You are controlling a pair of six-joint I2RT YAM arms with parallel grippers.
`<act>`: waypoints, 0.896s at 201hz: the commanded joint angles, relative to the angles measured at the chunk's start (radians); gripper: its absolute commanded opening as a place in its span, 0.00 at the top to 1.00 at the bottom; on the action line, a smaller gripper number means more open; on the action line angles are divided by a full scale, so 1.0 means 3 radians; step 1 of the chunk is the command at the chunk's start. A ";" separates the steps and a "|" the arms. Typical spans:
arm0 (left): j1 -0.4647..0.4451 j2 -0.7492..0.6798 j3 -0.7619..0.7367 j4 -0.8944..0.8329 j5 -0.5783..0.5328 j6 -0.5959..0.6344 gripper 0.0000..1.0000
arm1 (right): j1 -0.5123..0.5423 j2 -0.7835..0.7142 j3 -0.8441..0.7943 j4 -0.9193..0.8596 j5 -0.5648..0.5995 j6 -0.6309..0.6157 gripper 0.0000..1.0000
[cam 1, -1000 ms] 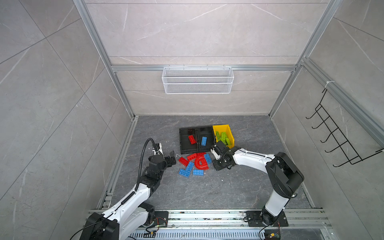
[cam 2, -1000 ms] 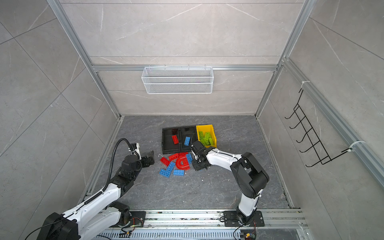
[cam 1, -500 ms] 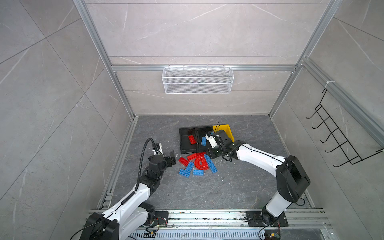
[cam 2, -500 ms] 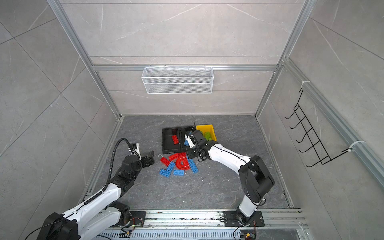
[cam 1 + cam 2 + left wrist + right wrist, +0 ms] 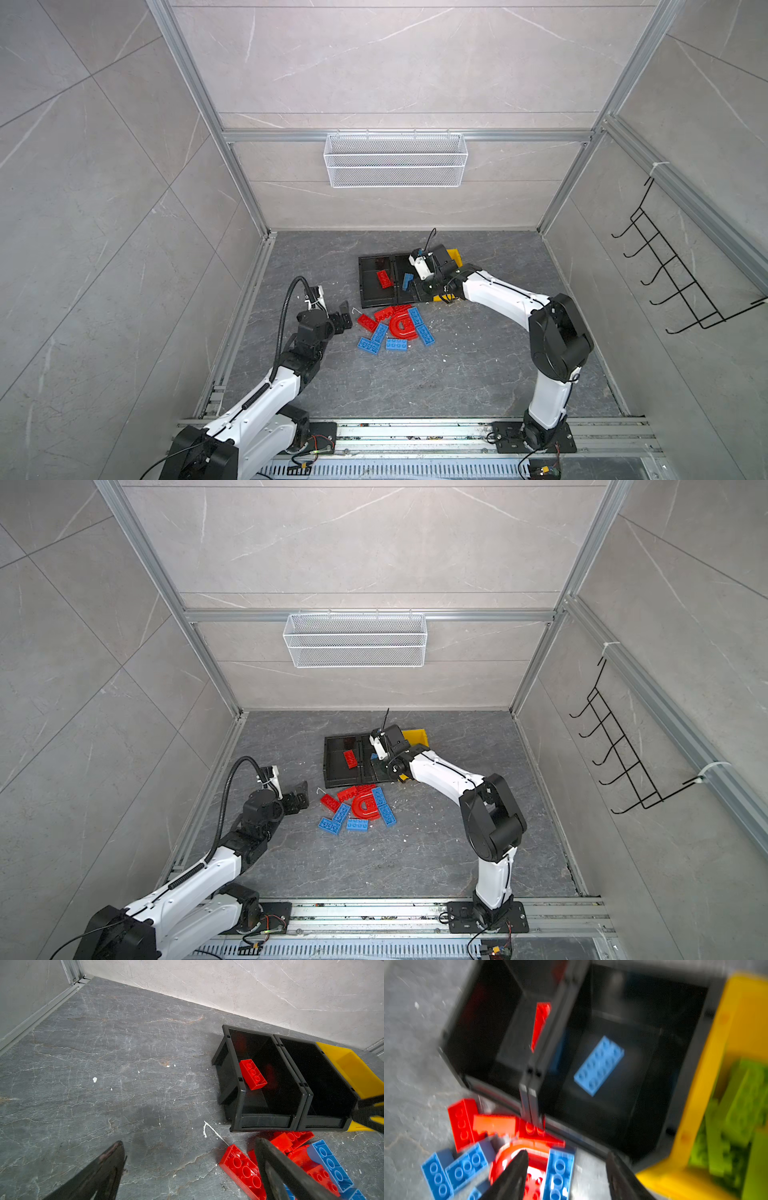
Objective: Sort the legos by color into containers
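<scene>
Loose legos lie in a pile on the floor in both top views: a red arch (image 5: 402, 328), red bricks (image 5: 367, 322) and several blue bricks (image 5: 384, 344). The containers stand in a row behind it. The left black bin (image 5: 365, 291) holds a red brick (image 5: 384, 279), the middle black bin (image 5: 643, 1022) a blue brick (image 5: 599, 1065), and the yellow bin (image 5: 455, 254) green bricks (image 5: 741, 1093). My right gripper (image 5: 566, 1153) hangs over the middle bin's front edge, open and empty. Left of the pile, my left gripper (image 5: 189, 1142) is open, one finger beside a red brick (image 5: 243, 1169).
A white wire basket (image 5: 395, 160) hangs on the back wall, and a black hook rack (image 5: 673, 282) is on the right wall. Aluminium rails run along the floor's left edge (image 5: 245, 299). The right wrist view is blurred by motion.
My right gripper has moved from the right edge of the pile to over the middle black bin, and its jaws have come apart. The left arm has not moved.
</scene>
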 commanded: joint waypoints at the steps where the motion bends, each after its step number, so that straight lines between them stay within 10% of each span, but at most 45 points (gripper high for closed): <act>1: 0.0009 -0.0037 0.0074 0.0087 -0.0031 -0.0043 0.00 | 0.0044 -0.0272 -0.0293 -0.0319 0.0046 -0.0128 0.33; 180: 0.0008 0.0081 0.0090 0.0128 -0.0025 -0.0058 0.00 | 0.0433 -0.0083 -0.0820 -0.0358 0.0230 -0.0022 0.41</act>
